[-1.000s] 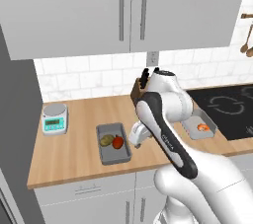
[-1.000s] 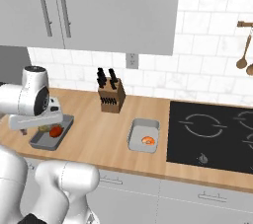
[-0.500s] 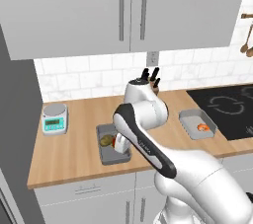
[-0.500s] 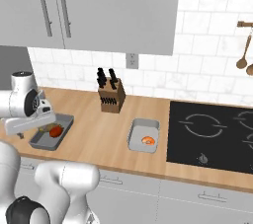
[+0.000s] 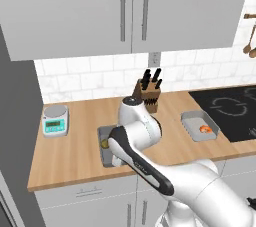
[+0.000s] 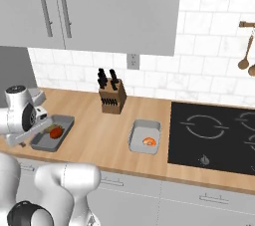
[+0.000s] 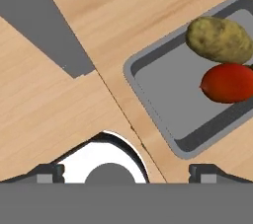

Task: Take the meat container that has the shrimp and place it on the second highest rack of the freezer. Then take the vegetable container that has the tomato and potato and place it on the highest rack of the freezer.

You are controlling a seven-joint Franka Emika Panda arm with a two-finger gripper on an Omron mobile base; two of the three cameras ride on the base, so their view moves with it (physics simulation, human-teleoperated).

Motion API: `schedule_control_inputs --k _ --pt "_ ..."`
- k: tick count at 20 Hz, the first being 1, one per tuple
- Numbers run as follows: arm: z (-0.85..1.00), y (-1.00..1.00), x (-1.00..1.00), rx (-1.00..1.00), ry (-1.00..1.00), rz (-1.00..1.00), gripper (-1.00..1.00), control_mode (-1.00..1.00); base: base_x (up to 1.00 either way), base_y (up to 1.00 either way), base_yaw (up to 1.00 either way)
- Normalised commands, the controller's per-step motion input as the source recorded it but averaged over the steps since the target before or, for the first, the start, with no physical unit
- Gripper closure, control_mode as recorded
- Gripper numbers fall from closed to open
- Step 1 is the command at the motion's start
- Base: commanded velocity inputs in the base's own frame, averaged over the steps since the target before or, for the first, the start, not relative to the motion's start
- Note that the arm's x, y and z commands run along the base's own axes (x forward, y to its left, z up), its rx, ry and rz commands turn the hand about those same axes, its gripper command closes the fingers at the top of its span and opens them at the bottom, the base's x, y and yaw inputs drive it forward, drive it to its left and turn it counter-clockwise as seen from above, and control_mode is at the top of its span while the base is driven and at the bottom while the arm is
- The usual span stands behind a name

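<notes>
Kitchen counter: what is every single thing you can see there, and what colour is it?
Dark tray: one, dark grey, counter's left part.
Potato: one, yellow-brown, in dark tray.
Tomato: one, red, in dark tray, beside potato.
Pale tray: one, light grey, left of the hob.
Shrimp: one, orange, in pale tray.
Knife block: one, brown with black handles, by the wall.
Scale: one, white and teal, counter's far left.
Hob: one, black, right end.
Spoons: brown, hanging on wall at right.
Cabinets: grey, above counter.
Counter: one, wooden.
Gripper: one, dark tips, open, above the counter beside the dark tray.
</notes>
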Motion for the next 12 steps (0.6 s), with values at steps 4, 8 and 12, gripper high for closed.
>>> schedule_control_inputs --k 4,8,12 --pt "-0.16 0.03 0.11 0.0 -0.03 0.17 -1.0 -1.0 0.0 0.0 0.0" --pt "-0.41 0.06 0.39 -0.06 0.07 0.13 -1.0 -1.0 0.0 0.0 0.0" --pt "-0.48 0.19 0.3 -0.09 0.0 0.13 -1.0 -1.0 0.0 0.0 0.0"
